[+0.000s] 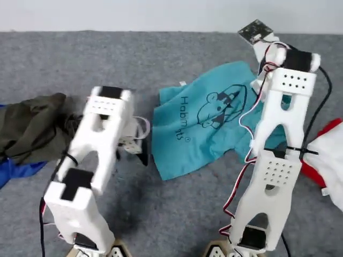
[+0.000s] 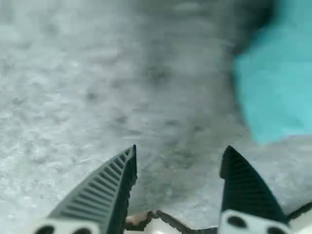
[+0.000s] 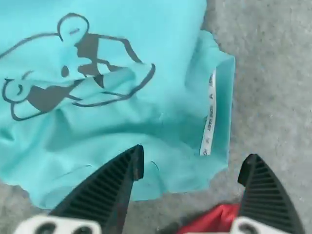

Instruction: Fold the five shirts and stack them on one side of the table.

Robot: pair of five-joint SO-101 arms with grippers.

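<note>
Right now the teal shirt (image 1: 203, 123) lies rumpled and unfolded mid-table (print side up). The right gripper (image 3: 195, 152) hovers over its edge beside a red shirt (image 3: 214, 220), fingers partly spread, holding nothing. The left gripper (image 2: 181, 148), fingers spread too, hangs over the bare grey table (image 2: 97, 97) just off the teal shirt. An olive shirt (image 1: 32, 126) and a blue shirt (image 1: 13, 171) are heaped beyond the left arm

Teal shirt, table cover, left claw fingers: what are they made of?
Teal shirt: soft matte knit, likely cotton jersey; it wrinkles and drapes. Table cover: grey, fuzzy, felt or low-pile carpet by its mottled nap. Left claw fingers: black ribbed plastic, probably printed.
</note>
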